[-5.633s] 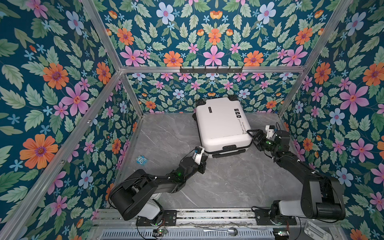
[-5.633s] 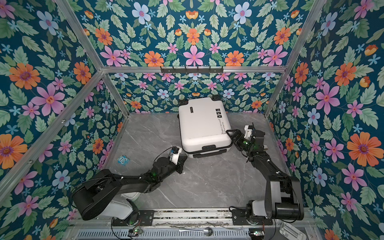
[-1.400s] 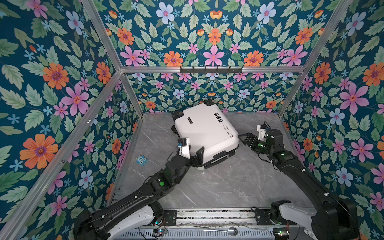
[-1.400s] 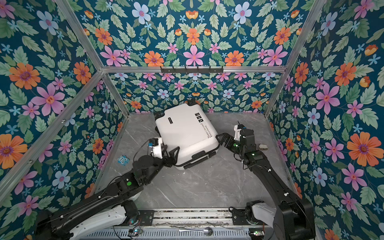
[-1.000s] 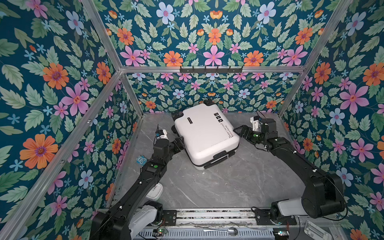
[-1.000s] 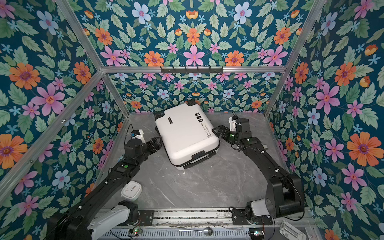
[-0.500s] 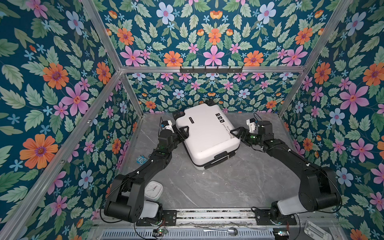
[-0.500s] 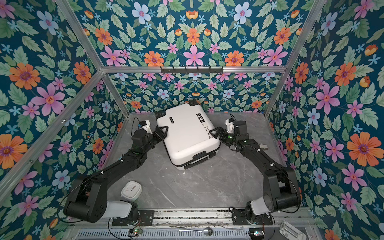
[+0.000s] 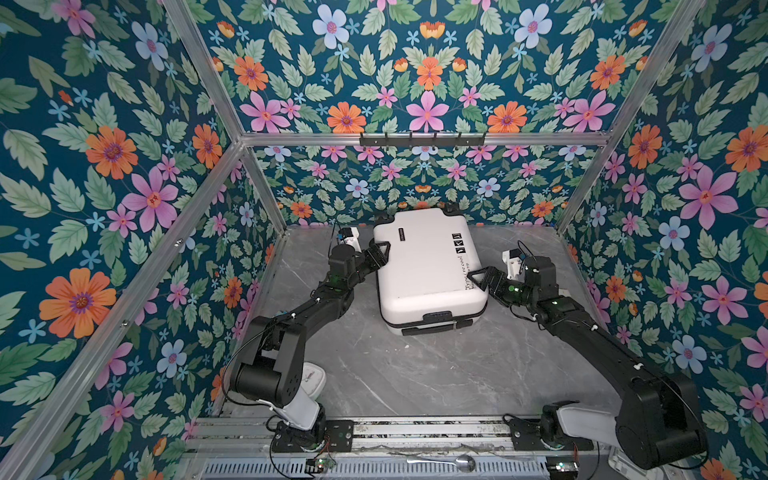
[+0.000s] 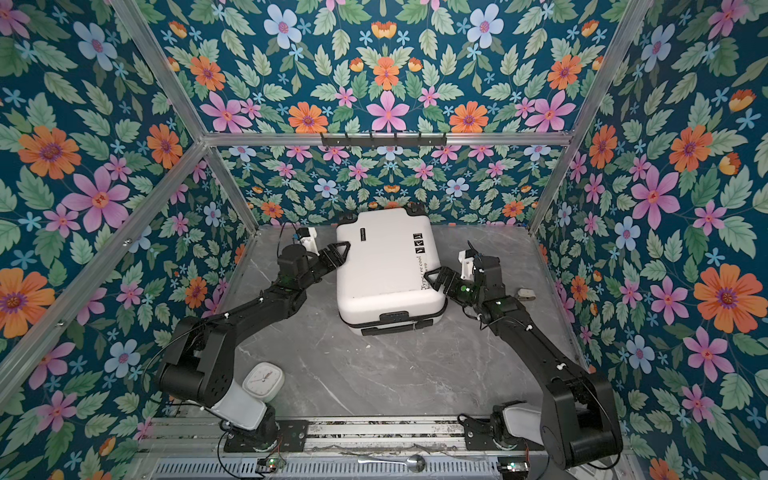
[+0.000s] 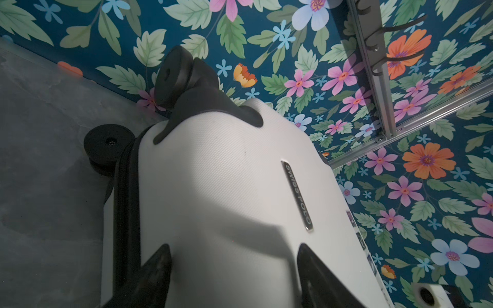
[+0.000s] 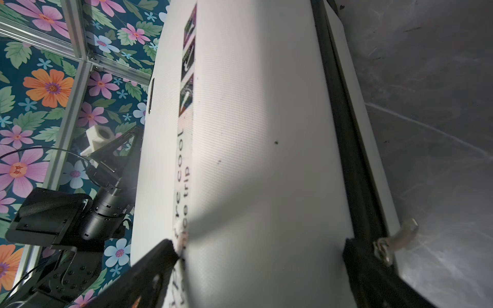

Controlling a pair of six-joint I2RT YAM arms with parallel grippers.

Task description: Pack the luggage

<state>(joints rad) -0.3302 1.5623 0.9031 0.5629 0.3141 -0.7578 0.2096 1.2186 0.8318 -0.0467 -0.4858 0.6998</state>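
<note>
Lying closed at the back of the grey marbled tabletop [image 9: 415, 374], the small white hard-shell suitcase [image 9: 424, 266] is sitting between the left gripper [image 9: 381, 253] and right gripper [image 9: 478, 279], each holding its jaws apart astride a side edge.

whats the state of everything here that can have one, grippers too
luggage: closed, lying flat, wheels at the far end
left gripper: open, jaws astride the luggage's left edge
right gripper: open, jaws astride its right edge
clock: lying face up, near left
hook rack: nothing hanging on it
</note>
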